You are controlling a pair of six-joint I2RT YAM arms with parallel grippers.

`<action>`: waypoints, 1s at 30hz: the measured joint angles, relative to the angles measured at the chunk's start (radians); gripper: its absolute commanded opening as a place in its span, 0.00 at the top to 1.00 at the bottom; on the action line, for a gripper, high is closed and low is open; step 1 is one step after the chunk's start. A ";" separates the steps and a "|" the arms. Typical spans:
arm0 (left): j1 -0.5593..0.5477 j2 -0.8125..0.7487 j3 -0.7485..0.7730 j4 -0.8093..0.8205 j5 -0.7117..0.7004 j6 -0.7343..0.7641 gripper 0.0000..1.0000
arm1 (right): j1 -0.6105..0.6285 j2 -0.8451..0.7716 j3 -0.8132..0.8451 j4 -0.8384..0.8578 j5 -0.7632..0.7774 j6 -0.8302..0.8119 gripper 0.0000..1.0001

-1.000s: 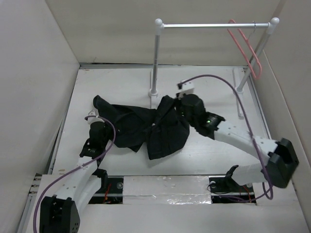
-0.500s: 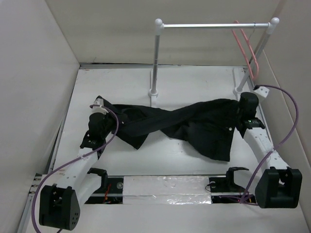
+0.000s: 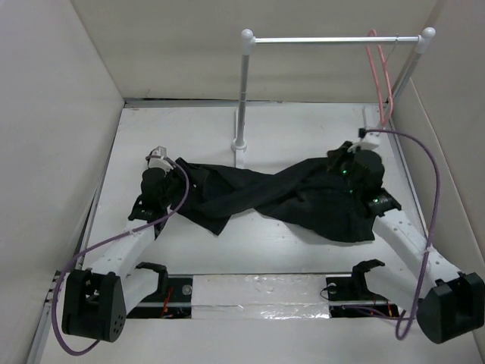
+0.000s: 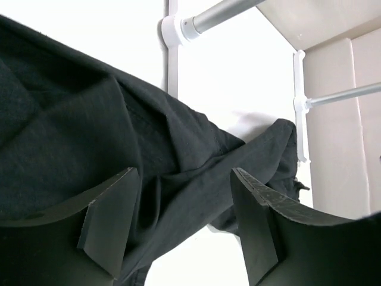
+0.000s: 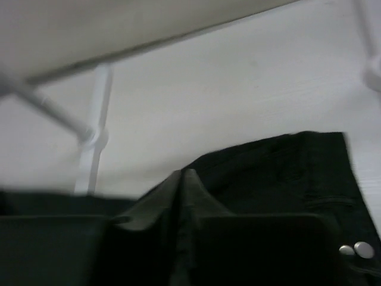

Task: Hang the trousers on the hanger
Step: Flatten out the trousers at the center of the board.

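The right gripper (image 3: 347,170) had drawn inward from the table's 3 o'clock edge and sat over the waist end of the trousers (image 3: 273,196). A fold stood between its fingers, though I could not tell whether it was pinched. The left gripper (image 4: 183,177) sat at the 9 o'clock leg end, its jaws apart. The hanger (image 3: 381,76) hung at 1 o'clock on the rail (image 3: 333,39).

Two arms at work, seen from the front of the rig. The left arm (image 3: 121,254) bends forward along its own side, wrist low. Its pincer (image 4: 183,179) has both dark fingers (image 4: 104,229) spread wide and still opening. The right arm (image 3: 405,231) stretches forward and leans inward at the wrist. Its pincer (image 5: 156,226) is raised, jaws close together on a pinched fold of the trousers (image 3: 288,197).
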State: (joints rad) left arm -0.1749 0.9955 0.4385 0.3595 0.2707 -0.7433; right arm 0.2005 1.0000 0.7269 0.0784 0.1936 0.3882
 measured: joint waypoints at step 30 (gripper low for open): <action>0.020 -0.605 0.013 -0.433 -0.615 -0.049 0.66 | 1.003 1.071 0.831 -0.027 -0.020 -0.505 0.30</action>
State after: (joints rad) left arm -0.1547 0.3904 0.4519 -0.0734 -0.3447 -0.7921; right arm 1.2034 2.0708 1.5581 0.0513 0.1738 -0.1165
